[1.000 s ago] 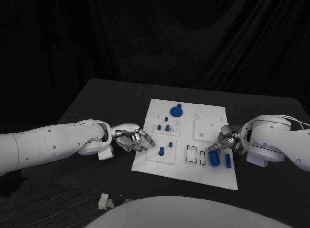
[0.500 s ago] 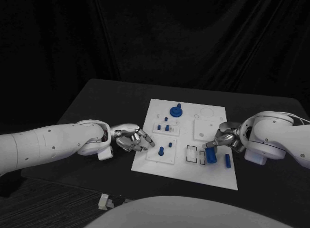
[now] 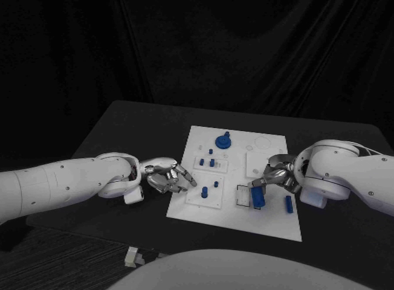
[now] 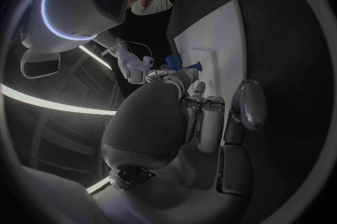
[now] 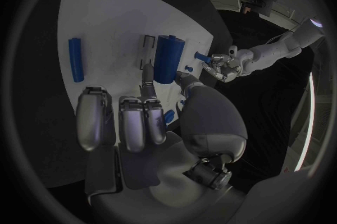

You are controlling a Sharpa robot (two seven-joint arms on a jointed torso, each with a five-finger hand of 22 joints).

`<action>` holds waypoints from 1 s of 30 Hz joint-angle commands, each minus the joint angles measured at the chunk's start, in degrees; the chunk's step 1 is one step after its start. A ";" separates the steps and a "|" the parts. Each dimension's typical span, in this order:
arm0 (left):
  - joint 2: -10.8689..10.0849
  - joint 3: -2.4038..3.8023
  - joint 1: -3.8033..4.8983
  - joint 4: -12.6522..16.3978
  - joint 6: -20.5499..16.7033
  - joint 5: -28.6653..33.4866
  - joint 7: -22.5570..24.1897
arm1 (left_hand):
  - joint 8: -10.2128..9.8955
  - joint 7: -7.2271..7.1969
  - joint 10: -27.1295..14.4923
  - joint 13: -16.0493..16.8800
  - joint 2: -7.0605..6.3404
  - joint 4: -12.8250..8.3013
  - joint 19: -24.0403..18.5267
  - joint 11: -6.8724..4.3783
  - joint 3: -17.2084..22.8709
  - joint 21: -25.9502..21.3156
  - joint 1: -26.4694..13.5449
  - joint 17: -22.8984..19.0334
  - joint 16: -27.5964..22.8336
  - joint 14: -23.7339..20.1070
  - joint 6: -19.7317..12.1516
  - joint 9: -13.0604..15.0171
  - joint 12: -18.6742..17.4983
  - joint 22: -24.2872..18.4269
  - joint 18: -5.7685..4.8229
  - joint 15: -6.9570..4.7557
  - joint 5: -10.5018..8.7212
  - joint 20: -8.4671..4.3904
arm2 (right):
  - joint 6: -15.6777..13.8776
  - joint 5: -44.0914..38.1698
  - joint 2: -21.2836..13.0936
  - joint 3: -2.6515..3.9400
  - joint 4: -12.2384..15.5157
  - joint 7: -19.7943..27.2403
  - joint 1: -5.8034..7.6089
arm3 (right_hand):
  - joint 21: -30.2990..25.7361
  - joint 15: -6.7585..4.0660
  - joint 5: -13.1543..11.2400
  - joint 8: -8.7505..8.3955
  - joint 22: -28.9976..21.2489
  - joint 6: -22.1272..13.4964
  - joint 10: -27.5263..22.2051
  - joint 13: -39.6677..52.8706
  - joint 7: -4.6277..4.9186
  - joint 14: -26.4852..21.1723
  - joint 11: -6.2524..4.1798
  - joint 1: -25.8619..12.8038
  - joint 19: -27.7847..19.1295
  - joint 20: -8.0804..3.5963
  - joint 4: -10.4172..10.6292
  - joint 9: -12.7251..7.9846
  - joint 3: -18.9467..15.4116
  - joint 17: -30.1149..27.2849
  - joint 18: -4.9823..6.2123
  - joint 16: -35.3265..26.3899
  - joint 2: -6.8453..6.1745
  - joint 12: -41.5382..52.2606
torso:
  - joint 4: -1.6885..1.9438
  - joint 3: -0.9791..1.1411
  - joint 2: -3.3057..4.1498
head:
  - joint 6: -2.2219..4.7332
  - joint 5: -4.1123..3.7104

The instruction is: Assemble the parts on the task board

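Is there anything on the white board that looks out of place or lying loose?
One blue rod lies flat and loose on the task board near its right edge, in no slot. The right hand holds a blue cylinder at the rectangular slots. Nothing looks damaged.

White task board point(image 3: 275, 219) mid-table, blue parts point(image 3: 224, 142) on it

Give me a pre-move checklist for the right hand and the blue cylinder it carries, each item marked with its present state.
1. Right hand holds the blue cylinder: ok.
2. Cylinder over the rectangular slots on the task board: ok.
3. Cylinder lined up with a slot: cannot tell.
4. Loose blue bar lies apart from the cylinder: ok.
5. Left hand at the board's edge, away from the slots: ok.
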 commanded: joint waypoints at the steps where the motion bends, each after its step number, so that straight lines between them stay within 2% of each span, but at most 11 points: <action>1: 0.03 0.03 -0.07 0.19 0.50 0.25 0.62 | 0.28 0.06 0.18 10.67 -0.09 0.18 -0.38 0.40 0.30 -0.34 -0.43 15.10 0.15 5.94 0.14 0.09 -0.27 9.35 0.76 0.43 0.32 -0.18 | -0.46 0.55 0.47 0.02 -0.55 -0.69 -0.50 | -0.29 -0.28 4.52 -0.04 11.54 -0.09 6.07 15.10 -0.13 5.90 -0.19 -0.62 1.99 -0.31 -3.09 0.01 3.63 14.14 0.41 -0.30 0.20 0.14 | -0.04 0.00 0.01 | 0.01 0.06; 6: 0.08 0.03 -0.07 0.16 0.62 0.25 0.66 | 0.23 0.09 0.22 10.71 -0.16 0.17 -0.38 0.45 0.37 -0.34 -0.49 15.10 0.15 5.94 0.09 0.06 -0.24 9.35 0.75 0.49 0.36 -0.13 | -0.49 -0.58 1.21 0.02 -1.60 -0.77 -1.03 | -0.29 -0.25 3.33 -0.08 11.55 -0.20 6.07 15.10 -0.08 5.91 -0.15 -0.90 2.00 -0.28 -2.85 0.01 3.69 14.22 0.41 -0.26 0.29 0.14 | -0.01 0.01 0.01 | 0.01 -0.07; 7: 0.09 0.03 -0.07 0.17 0.64 0.25 0.67 | 0.23 0.09 0.22 10.71 -0.16 0.17 -0.38 0.45 0.37 -0.34 -0.49 15.10 0.15 5.94 0.09 0.06 -0.24 9.35 0.75 0.49 0.36 -0.13 | -0.48 -0.78 1.35 0.01 -1.85 -0.79 -1.16 | -0.34 -0.24 2.84 -0.09 11.53 -0.23 6.07 15.10 -0.06 5.91 -0.13 -1.01 1.98 -0.26 -2.75 0.01 3.69 14.19 0.42 -0.27 0.31 0.14 | -0.02 0.00 0.01 | 0.01 -0.04; 8: 0.10 0.03 -0.07 0.17 0.64 0.25 0.67 | 0.23 0.09 0.22 10.71 -0.16 0.17 -0.38 0.45 0.37 -0.34 -0.49 15.10 0.15 5.94 0.09 0.06 -0.24 9.35 0.75 0.49 0.36 -0.13 | -0.49 -0.91 1.44 0.01 -2.00 -0.80 -1.27 | -0.34 -0.20 1.36 -0.08 11.54 -0.24 6.07 15.10 -0.04 5.90 -0.10 -1.31 1.99 -0.23 -2.44 0.02 3.65 14.16 0.41 -0.28 0.47 0.14 | -0.02 0.00 0.00 | 0.01 0.04; 15: 0.11 0.03 -0.07 0.16 0.71 0.25 0.63 | 0.23 0.09 0.22 10.71 -0.16 0.17 -0.38 0.45 0.37 -0.34 -0.49 15.10 0.15 5.94 0.09 0.06 -0.24 9.35 0.75 0.49 0.36 -0.13 | -0.43 -1.38 2.00 0.01 -2.58 -0.83 -1.78 | -0.44 -0.15 -0.36 -0.12 11.51 -0.27 6.07 15.10 0.05 5.90 -0.03 -2.01 1.96 -0.18 -1.68 -0.01 3.60 14.14 0.44 -0.29 0.87 0.14 | -0.02 0.01 0.01 | 0.01 -0.05; 18: 0.13 0.03 -0.07 0.14 0.74 0.25 0.64 | 0.23 0.09 0.22 10.71 -0.16 0.17 -0.38 0.45 0.37 -0.34 -0.49 15.10 0.15 5.94 0.09 0.06 -0.24 9.35 0.75 0.49 0.36 -0.13 | -0.41 -1.39 2.11 0.01 -2.49 -0.83 -1.86 | -0.43 -0.09 -1.88 -0.15 11.53 -0.19 6.07 15.10 0.13 5.91 0.04 -3.23 1.98 -0.11 -0.47 -0.09 3.34 14.21 0.43 -0.26 1.41 0.14 | 0.00 0.00 0.01 | 0.01 0.07; 22: 0.17 0.03 -0.07 0.12 0.82 0.25 0.60 | 0.23 0.09 0.22 10.71 -0.16 0.17 -0.38 0.45 0.37 -0.34 -0.49 15.10 0.15 5.94 0.09 0.06 -0.24 9.35 0.75 0.49 0.36 -0.13 | -0.38 -1.38 2.22 0.01 -2.36 -0.81 -1.91 | -0.39 -0.08 -2.98 -0.13 11.54 -0.16 6.07 15.10 0.11 5.92 0.03 -3.45 2.00 -0.10 -0.21 -0.10 3.24 14.22 0.42 -0.25 1.45 0.14 | -0.03 0.01 0.01 | 0.01 0.08; 30: 0.21 0.03 -0.07 0.06 0.95 0.25 0.50 | 0.21 0.10 0.14 10.66 -0.13 0.14 -0.35 0.47 0.47 -0.32 -0.49 15.10 0.15 5.94 0.08 0.05 -0.29 9.36 0.75 0.53 0.41 -0.09 | -0.36 -1.06 2.25 0.01 -2.22 -0.80 -1.94 | -0.46 -0.08 -3.54 -0.11 11.52 -0.10 6.07 15.10 0.11 5.91 0.03 -3.57 1.98 -0.09 -0.04 -0.09 3.21 14.20 0.43 -0.26 1.56 0.14 | -0.02 0.00 0.00 | 0.01 0.15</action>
